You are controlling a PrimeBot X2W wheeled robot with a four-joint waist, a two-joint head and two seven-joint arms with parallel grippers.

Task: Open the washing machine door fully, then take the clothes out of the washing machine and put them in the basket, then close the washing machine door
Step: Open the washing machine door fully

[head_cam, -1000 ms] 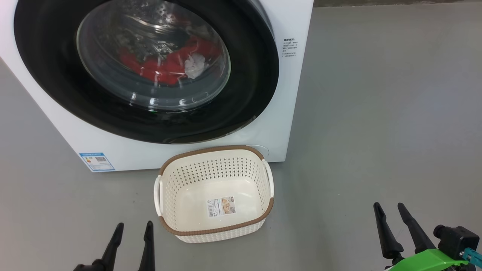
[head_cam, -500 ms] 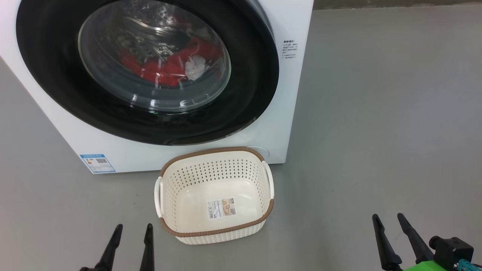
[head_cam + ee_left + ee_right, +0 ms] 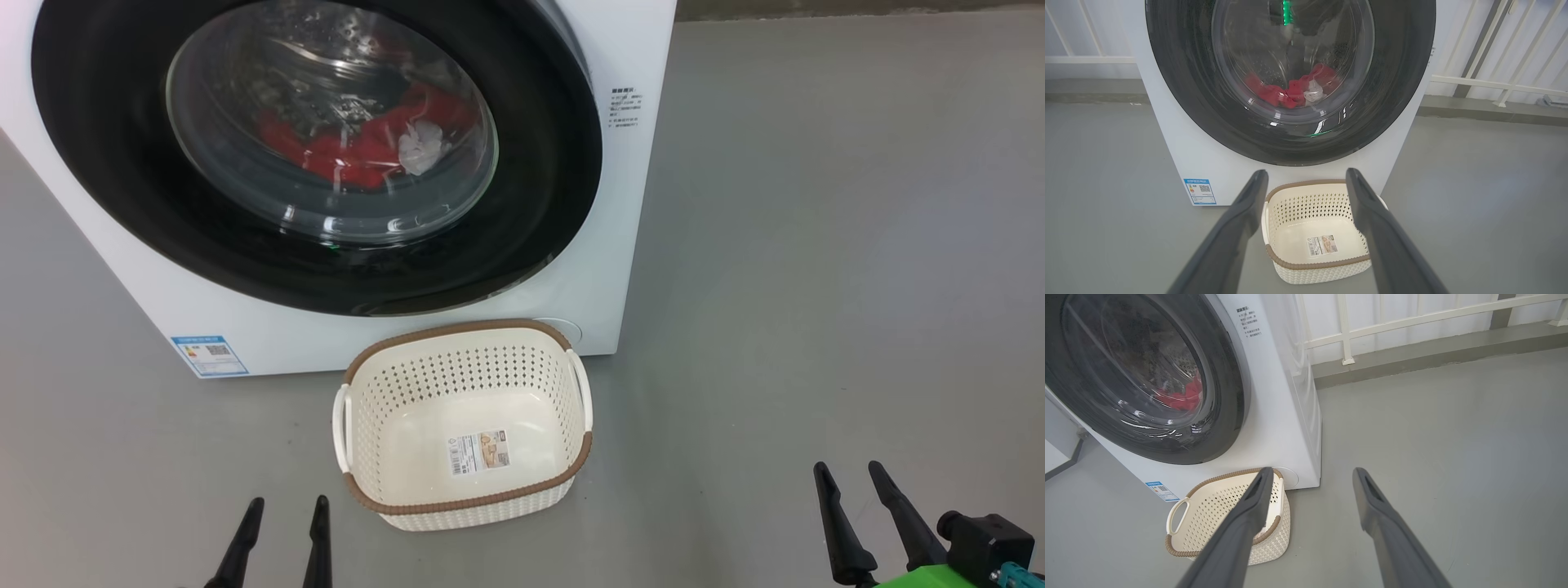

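- A grey floor (image 3: 816, 245) carries everything, and a white railing (image 3: 1412, 318) stands along the wall behind.
- The washing machine door (image 3: 106, 163), a glossy black rim around bulging glass, lies closed flat against the front of the washing machine (image 3: 620, 245). The machine is a white box standing on the floor.
- Behind the glass, the clothes (image 3: 351, 159) lie as a low heap of red fabric in the steel drum. A small white cloth piece (image 3: 422, 147) rests at their right side.
- A blue label (image 3: 209, 354) sits at the lower left corner of the machine's front. A few lines of small print (image 3: 627, 106) sit to the right of the door.
- The basket (image 3: 465, 359) stands upright on the floor just in front of the machine, below the lower right part of the door. Its back rim is very near the white panel, but whether the two touch cannot be told.
- The basket has a brown rim, white side handles (image 3: 340, 425) and a paper sticker (image 3: 478, 452) on its bottom.
- The left claw (image 3: 289, 500) hangs low near the basket's front left corner, apart from it. Its fingers are spread wide with nothing between them, and in its wrist view they frame the basket.
- The right claw (image 3: 847, 465) hangs over bare floor, well apart from the basket on its right side. Its fingers are also spread wide and hold nothing.
- A green part (image 3: 939, 572) and a black fitting (image 3: 984, 535) show at the base of the right claw.
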